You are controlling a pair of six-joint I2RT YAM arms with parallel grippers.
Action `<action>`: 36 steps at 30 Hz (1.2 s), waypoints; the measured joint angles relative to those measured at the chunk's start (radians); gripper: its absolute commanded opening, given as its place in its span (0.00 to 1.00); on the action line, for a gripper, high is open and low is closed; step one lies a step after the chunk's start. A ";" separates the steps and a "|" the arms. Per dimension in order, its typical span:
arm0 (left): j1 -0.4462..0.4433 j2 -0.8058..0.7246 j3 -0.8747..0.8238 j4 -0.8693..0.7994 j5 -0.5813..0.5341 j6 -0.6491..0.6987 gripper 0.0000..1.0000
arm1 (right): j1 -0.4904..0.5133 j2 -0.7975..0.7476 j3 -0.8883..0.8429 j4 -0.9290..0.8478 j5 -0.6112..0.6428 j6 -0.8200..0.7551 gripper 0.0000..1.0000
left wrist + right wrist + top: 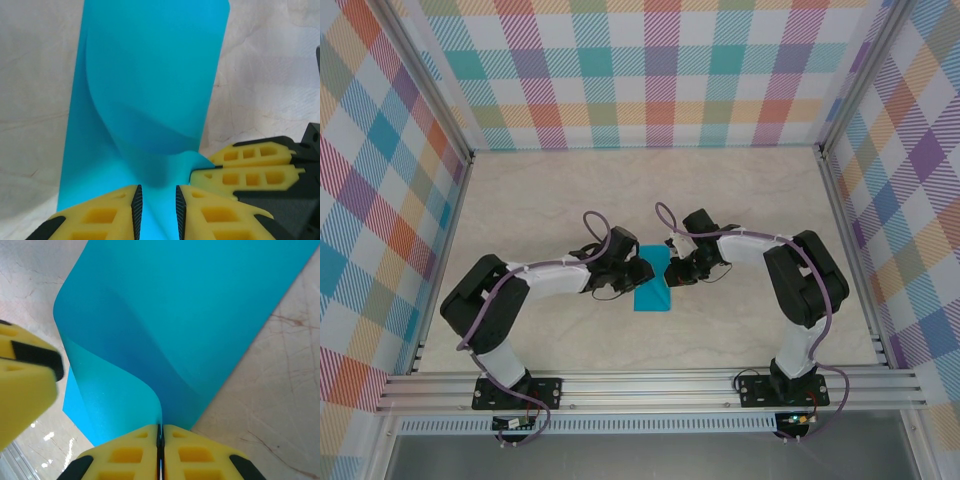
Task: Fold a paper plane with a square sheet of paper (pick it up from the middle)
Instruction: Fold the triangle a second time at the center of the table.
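Observation:
The square sheet of paper is teal-blue and lies mid-table between both grippers, one flap curling up and over itself. My right gripper is shut on the lifted edge of the sheet, which bends over in a soft roll without a sharp crease. My left gripper hovers low over the sheet's near part. Its jaws stand a narrow gap apart, with the paper showing curled below them. The right gripper's yellow fingers sit just to its right. From above, the left gripper and right gripper almost meet.
The beige marbled tabletop is walled by checkered panels at the back and both sides. An aluminium rail runs along the near edge, where the arm bases are bolted.

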 measured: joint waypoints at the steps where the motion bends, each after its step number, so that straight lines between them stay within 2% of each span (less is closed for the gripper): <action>1: -0.001 0.013 0.007 0.008 0.003 0.000 0.26 | 0.000 0.001 0.000 0.000 0.000 0.000 0.10; 6: -0.003 0.048 0.017 0.044 0.014 -0.009 0.26 | 0.000 0.007 0.000 0.000 0.005 0.000 0.10; 18: -0.006 -0.015 0.012 0.069 -0.009 -0.030 0.28 | 0.000 0.007 0.000 0.000 0.008 0.000 0.11; 26: -0.006 0.019 0.012 0.127 -0.005 -0.052 0.26 | 0.000 0.007 0.000 0.000 0.014 0.000 0.12; 32: -0.006 0.068 0.011 0.126 -0.006 -0.061 0.26 | -0.006 0.006 0.000 0.002 0.002 0.002 0.17; 36: -0.006 0.071 0.011 0.126 -0.006 -0.068 0.26 | -0.019 -0.009 -0.008 0.020 -0.040 0.014 0.24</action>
